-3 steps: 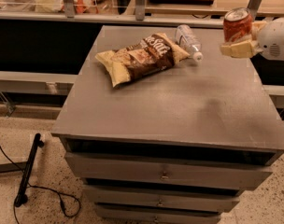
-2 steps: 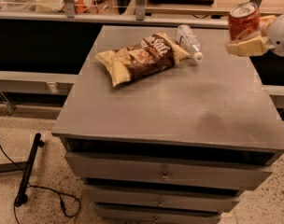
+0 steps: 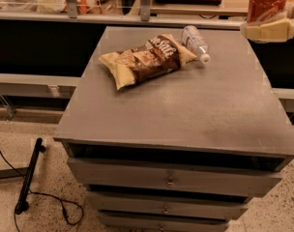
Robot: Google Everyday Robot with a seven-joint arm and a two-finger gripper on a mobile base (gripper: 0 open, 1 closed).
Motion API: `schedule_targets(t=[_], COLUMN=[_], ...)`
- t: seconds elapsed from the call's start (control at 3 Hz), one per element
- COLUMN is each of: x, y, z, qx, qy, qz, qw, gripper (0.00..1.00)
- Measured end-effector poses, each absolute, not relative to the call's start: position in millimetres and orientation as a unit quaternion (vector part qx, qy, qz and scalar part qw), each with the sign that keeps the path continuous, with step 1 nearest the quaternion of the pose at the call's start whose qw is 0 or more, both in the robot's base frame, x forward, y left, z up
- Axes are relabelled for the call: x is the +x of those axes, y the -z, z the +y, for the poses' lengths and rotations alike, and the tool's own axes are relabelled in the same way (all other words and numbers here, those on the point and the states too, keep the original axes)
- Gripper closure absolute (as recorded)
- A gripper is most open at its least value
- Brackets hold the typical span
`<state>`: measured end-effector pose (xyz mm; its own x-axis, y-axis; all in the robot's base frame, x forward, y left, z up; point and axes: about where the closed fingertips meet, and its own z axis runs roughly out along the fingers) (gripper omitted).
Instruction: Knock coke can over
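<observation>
Far left on the floor: black pole (image 3: 30, 170) with a cable, not relevant. Grey cabinet (image 3: 185, 115) fills the middle, drawers (image 3: 171, 180) below. On its top, rear left of centre, a crumpled chip bag (image 3: 144, 59) lies flat. Just right of it and touching its edge is a clear water bottle (image 3: 195, 42) on its side, cap toward the front. Top right: the coke can (image 3: 266, 1) is upright, over or just past the cabinet's rear right corner, well apart from the bag and bottle. Its top is cut off by the frame and it does not look to be resting on the cabinet top. The gripper (image 3: 269, 27) comes in from the right edge and is clamped on the can's lower body. One pale finger (image 3: 270, 31) crosses the front; the other is hidden behind the can. Handling, as a judgement: thin aluminium, stiff enough round the wall but it dents if squeezed hard, and smooth, so it can slip. Whether it is full or empty can't be read. It is tall for its base, so it tips easily from a push high on the wall. A hold low on the body looks sound for carrying. To knock it over the gripper can turn it onto its side and lay it on the cabinet.
</observation>
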<state>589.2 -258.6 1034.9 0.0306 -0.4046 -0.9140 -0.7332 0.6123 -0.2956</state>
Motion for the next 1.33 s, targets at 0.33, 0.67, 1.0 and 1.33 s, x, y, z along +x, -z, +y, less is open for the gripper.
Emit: schedule_targets(t=[0.33,0.67,1.0,1.33], x=[588.2,588.0,583.6,584.9], y=[-1028.0,-1008.6,-991.2,-970.0], z=[-222.4,-201.3,-193.4,-197.6], qx=[-0.524,-0.62,-0.684,-0.733], qy=[-0.101,-0.03,0.055,0.143], qz=[0.668,0.646,0.615,0.574], qw=[0.519,0.445,0.389,0.336], gripper=[1.0,1.0,1.0,1.0])
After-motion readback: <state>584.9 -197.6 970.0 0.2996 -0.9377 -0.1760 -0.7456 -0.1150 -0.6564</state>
